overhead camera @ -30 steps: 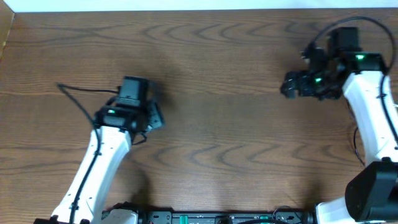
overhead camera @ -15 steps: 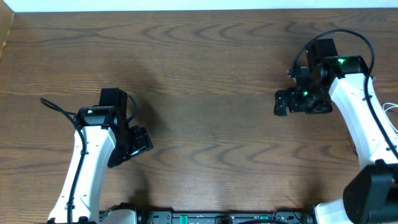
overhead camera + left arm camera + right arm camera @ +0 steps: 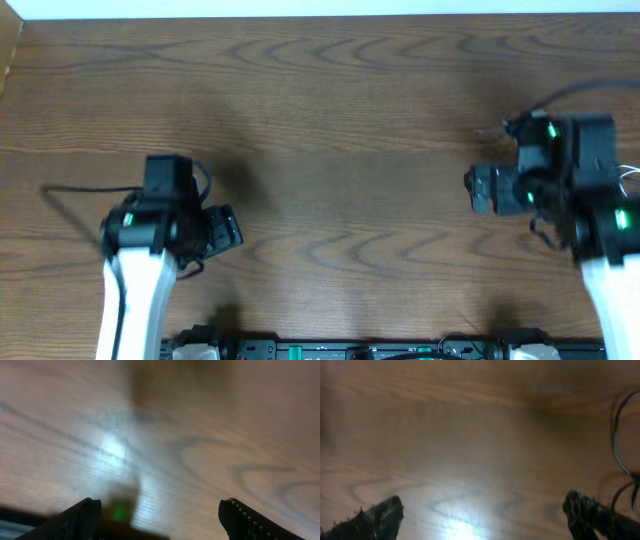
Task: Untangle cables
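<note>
Wood table (image 3: pixel 330 90), left hand (image 3: pixel 160 505) and right hand (image 3: pixel 483 502) both spread, empty; thin black cable (image 3: pixel 614 435) beside right hand looks light, floppy, best pinched near its plug.

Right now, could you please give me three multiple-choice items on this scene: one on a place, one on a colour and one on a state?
1. In the right wrist view, where does the thin black cable loop?
A. left edge
B. centre
C. right edge

2. What colour is the table?
A. white
B. brown wood grain
C. green

3. How do the right arm's fingers stand?
A. apart, with nothing between them
B. shut on a white cable
C. shut on a plug

Answers:
1 C: the loop curves along that view's right side.
2 B: brown grain shows in every view.
3 A: only bare table shows between them.
</note>
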You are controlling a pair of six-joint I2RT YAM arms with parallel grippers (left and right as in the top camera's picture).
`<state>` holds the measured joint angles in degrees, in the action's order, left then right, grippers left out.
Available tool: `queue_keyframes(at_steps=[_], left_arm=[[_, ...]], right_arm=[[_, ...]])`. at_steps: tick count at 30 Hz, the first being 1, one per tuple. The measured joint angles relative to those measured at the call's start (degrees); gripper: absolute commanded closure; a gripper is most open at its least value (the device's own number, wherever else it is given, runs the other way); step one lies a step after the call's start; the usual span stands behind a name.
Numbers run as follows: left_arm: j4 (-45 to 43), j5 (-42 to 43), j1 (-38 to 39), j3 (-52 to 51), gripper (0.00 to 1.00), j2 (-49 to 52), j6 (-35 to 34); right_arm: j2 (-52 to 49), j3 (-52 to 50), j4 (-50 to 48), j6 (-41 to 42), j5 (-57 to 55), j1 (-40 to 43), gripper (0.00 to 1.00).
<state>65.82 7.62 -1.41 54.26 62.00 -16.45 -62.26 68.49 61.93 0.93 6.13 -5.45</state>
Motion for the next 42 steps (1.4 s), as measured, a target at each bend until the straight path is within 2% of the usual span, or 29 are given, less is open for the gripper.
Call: queue_keyframes(at_steps=[3,4,5,10,15,32,42], left_arm=[[-3.6,0.0,0.0,-3.3,0.2,-10.5,0.2],[-4.2,0.0,0.0,-4.4,0.08,-14.5,0.2],[-4.7,0.0,0.0,-5.4,0.01,-18.6,0.2],[-6.9,0.0,0.0,-7.3,0.01,-35.7,-0.4],[-7.4,0.0,0.0,-7.3,0.01,-44.5,-0.5],[-1.3,0.0,0.0,-7.5,0.01,-47.1,-0.5],[-1.3,0.0,0.0,-7.5,0.01,-47.1,-0.5]], right_arm=[[8.9,-6.0,-3.3,0.0,-1.0,0.0,0.01],[11.1,-7.4,-3.9,0.1,-1.3,0.0,0.01],[13.5,-8.7,-4.4,0.1,-1.6,0.0,0.01],[24.6,-11.6,-4.2,0.1,-2.3,0.0,0.01],[29.2,-11.7,-3.6,0.1,-2.6,0.0,0.01],[29.6,-12.0,9.2,0.1,-3.0,0.0,0.01],[29.6,-12.0,9.5,0.1,-3.0,0.0,0.01]])
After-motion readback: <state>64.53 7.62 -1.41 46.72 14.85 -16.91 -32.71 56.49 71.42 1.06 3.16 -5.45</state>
